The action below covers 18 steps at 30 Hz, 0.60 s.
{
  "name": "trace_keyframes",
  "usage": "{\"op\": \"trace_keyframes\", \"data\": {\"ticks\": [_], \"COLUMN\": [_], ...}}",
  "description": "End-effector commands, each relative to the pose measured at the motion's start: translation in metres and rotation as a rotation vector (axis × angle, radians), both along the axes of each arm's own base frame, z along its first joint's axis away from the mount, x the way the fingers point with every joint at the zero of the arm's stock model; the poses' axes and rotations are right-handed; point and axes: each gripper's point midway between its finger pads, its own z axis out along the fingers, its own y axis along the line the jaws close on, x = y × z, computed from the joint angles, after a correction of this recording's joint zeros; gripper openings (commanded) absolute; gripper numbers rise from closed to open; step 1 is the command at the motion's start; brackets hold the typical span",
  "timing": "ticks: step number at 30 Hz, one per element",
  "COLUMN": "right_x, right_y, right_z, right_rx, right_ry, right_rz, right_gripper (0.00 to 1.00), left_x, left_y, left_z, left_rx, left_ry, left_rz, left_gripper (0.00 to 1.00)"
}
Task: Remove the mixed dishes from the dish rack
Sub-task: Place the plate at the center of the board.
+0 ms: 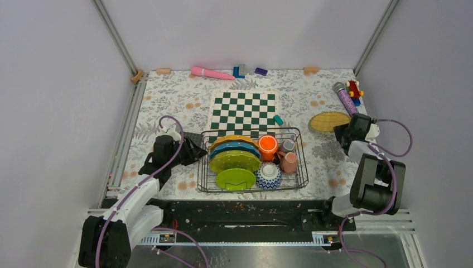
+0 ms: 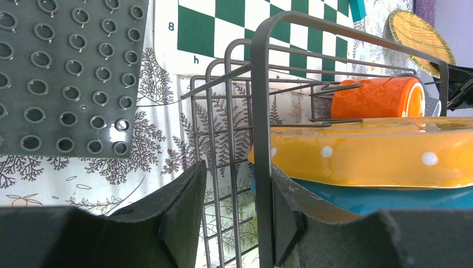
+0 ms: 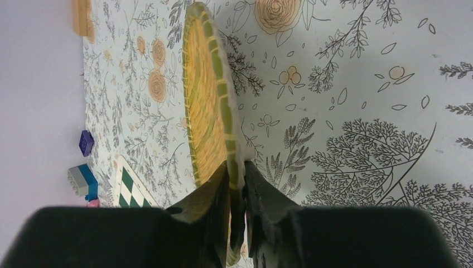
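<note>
Left gripper [image 2: 237,184] jaws apart, straddling end wire of dish rack [image 2: 259,111] on rack's left side; wire against one finger, nothing clamped. Yellow-orange plate [image 2: 362,156] just past wire, standing in tines, edge toward gripper; teal plate [image 2: 334,198] stacked beside it. Left arm nearer: stretched forward, wrist turned right, low. Right gripper [image 3: 237,190] pinched on woven mat [image 3: 203,111] rim, well right of rack.
</note>
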Motion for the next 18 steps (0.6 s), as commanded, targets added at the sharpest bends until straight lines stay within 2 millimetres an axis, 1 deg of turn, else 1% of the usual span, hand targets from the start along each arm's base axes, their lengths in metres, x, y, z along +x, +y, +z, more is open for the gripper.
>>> {"op": "trace_keyframes", "data": {"ticks": [1, 6, 14, 16, 18], "right_x": [0.01, 0.007, 0.002, -0.001, -0.005], "right_y": [-0.009, -0.007, -0.001, -0.001, -0.003], "right_z": [0.01, 0.003, -0.009, -0.011, -0.011], "right_rx": [-0.025, -0.015, 0.015, 0.018, 0.01], "right_ry": [-0.062, -0.036, 0.005, 0.026, 0.043], "right_rz": [-0.032, -0.025, -0.01, -0.019, -0.026], "right_gripper": [0.23, 0.36, 0.46, 0.51, 0.59], "left_x": [0.001, 0.001, 0.001, 0.001, 0.001], "left_y": [0.007, 0.007, 0.008, 0.008, 0.008], "left_z": [-0.003, -0.003, -0.004, -0.004, -0.004], "left_rx": [0.04, 0.04, 0.048, 0.048, 0.049], "left_ry": [-0.01, -0.011, -0.007, -0.004, -0.003], "left_rz": [0.011, 0.009, 0.016, 0.017, 0.018], "left_gripper": [0.42, 0.42, 0.42, 0.42, 0.42]}}
